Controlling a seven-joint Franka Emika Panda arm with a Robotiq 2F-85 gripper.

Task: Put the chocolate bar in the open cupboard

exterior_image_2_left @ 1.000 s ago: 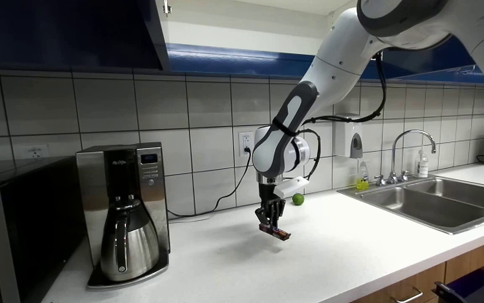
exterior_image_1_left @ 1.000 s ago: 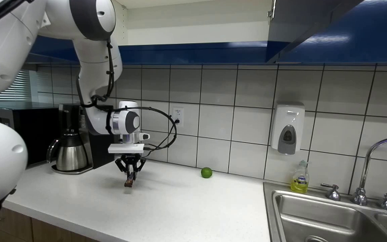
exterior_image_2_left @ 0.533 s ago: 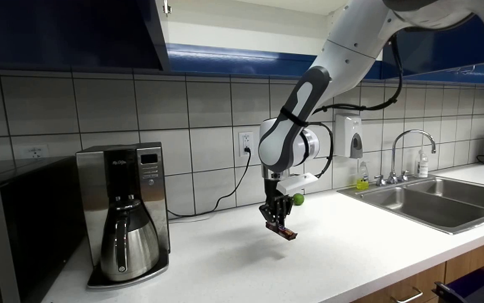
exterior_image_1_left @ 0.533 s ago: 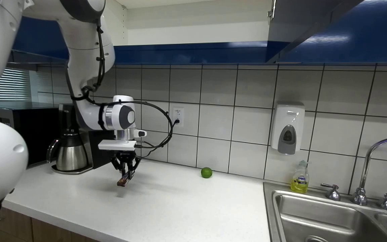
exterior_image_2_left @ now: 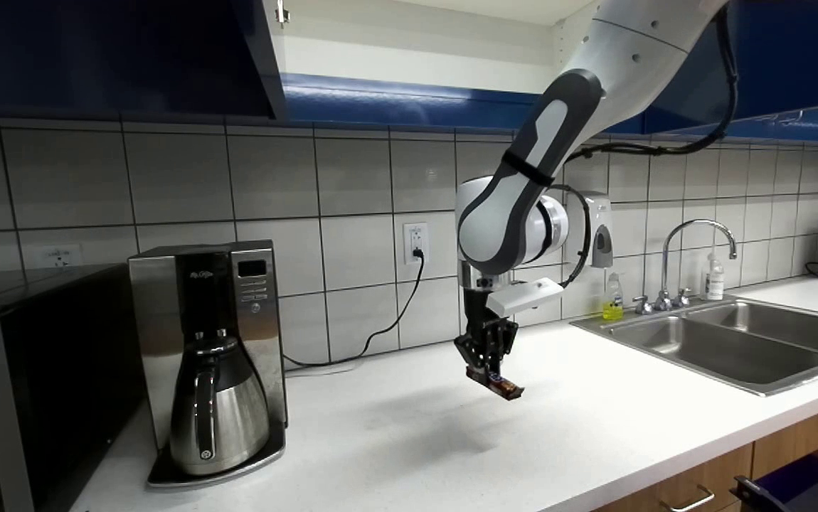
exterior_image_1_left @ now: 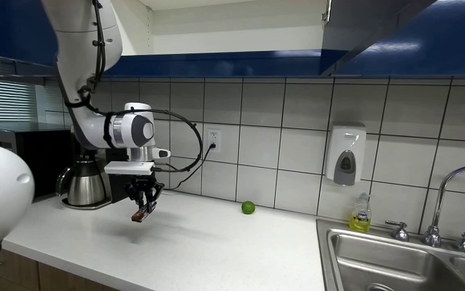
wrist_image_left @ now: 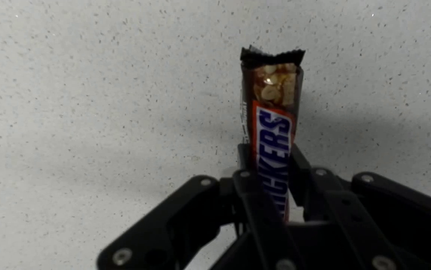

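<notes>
The chocolate bar point(wrist_image_left: 273, 112) is a dark Snickers bar with a red-edged label. My gripper point(wrist_image_left: 270, 159) is shut on it, one finger on each side, and the far end of the bar sticks out past the fingertips. In both exterior views my gripper point(exterior_image_1_left: 147, 202) point(exterior_image_2_left: 486, 363) points down and holds the bar point(exterior_image_1_left: 138, 216) point(exterior_image_2_left: 505, 388) above the white counter, with a gap below it. The open cupboard point(exterior_image_1_left: 236, 34) point(exterior_image_2_left: 409, 99) is on the wall, well above my gripper, with a white interior and a blue lower frame. Its upper part is cut off.
A coffee maker point(exterior_image_2_left: 213, 370) and a black microwave point(exterior_image_2_left: 53, 377) stand on the counter. A green lime point(exterior_image_1_left: 248, 207) lies near the tiled wall. A soap dispenser point(exterior_image_1_left: 345, 154), soap bottle point(exterior_image_1_left: 360, 214) and sink point(exterior_image_1_left: 378, 258) are farther along. A cupboard door point(exterior_image_1_left: 362, 32) hangs open.
My gripper has risen slightly and moved back toward the robot's base with the bar in it. The arm's upper links have shifted the same way. The other things stay put.
</notes>
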